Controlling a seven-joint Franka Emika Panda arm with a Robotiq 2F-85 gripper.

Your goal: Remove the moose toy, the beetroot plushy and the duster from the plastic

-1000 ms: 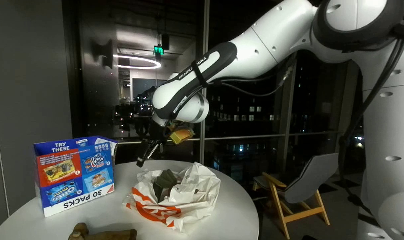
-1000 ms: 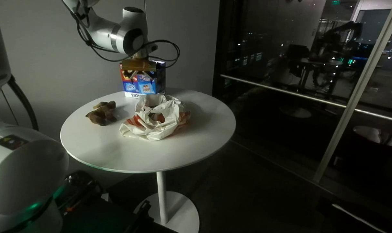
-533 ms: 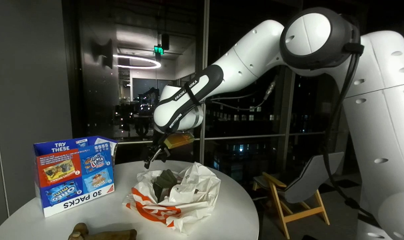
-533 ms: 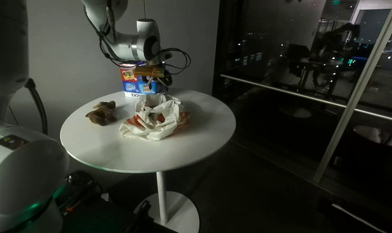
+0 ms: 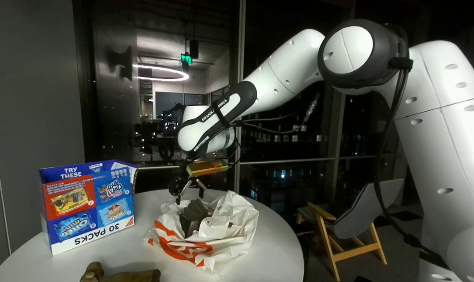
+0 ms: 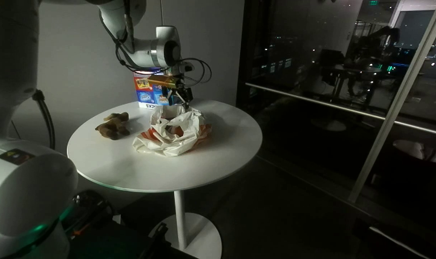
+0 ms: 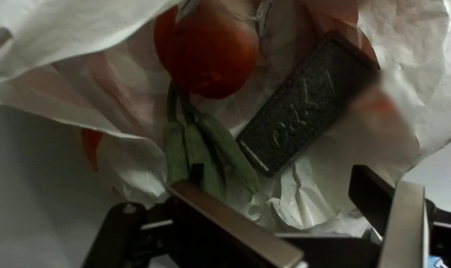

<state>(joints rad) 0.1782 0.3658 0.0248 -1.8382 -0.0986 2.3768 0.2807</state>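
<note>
My gripper (image 5: 190, 194) hangs open and pointing down just above the rim of the plastic (image 5: 227, 239), a crumpled white bag with orange-red print. Nothing is between its jaws. Looking into the bag, the wrist view shows the beetroot plushy, its round red body (image 7: 214, 56) at the top and its green leaves (image 7: 206, 149) reaching toward one fingertip. Beside it lies the duster (image 7: 303, 108), a dark oblong block with raised lettering, set at a slant. The moose toy (image 6: 113, 126), brown and soft, rests on the table outside the bag; an exterior view cuts it off (image 5: 127, 275).
A blue printed snack box (image 5: 88, 207) stands on the round white table (image 6: 131, 169), close to the gripper and partly behind it in an exterior view. The table's edge curves around beyond the bag. A wooden-framed chair (image 5: 358, 215) is off to the side.
The arm has come down and to the right in both exterior views, bringing the gripper closer over the bag and pointing it more steeply down. The bag, box and moose toy have stayed put.
</note>
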